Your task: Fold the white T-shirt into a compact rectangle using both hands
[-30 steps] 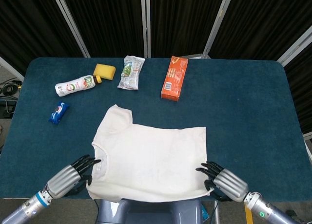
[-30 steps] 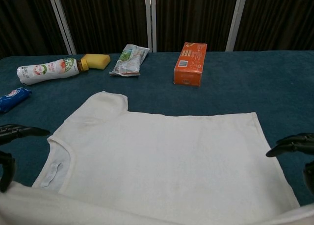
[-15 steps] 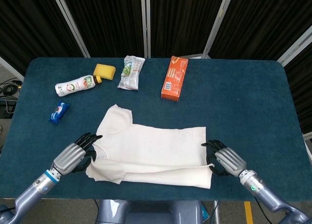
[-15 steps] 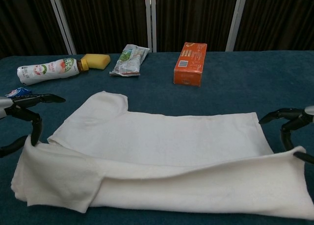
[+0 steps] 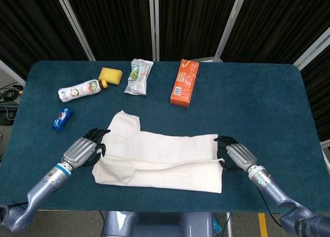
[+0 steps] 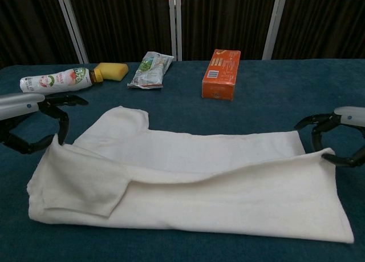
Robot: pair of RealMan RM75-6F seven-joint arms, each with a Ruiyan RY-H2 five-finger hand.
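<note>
The white T-shirt (image 5: 160, 162) lies across the near middle of the blue table (image 5: 263, 108), its near half folded over the far half, with one sleeve (image 5: 126, 122) poking out at the back left. My left hand (image 5: 85, 150) pinches the folded layer's left corner. The same left hand (image 6: 34, 122) lifts that corner a little in the chest view. My right hand (image 5: 234, 154) pinches the right corner of the folded layer. In the chest view the right hand (image 6: 336, 137) holds that corner just above the shirt (image 6: 188, 185).
Along the table's far side sit an orange box (image 5: 184, 82), a green snack packet (image 5: 139, 76), a yellow sponge (image 5: 110, 75) and a white bottle (image 5: 80, 90) lying on its side. A blue packet (image 5: 62, 118) lies left of the shirt.
Both hands have carried the shirt's near edge up from the table's front and away from me, laying it over the far half. The fold now reaches further back.
</note>
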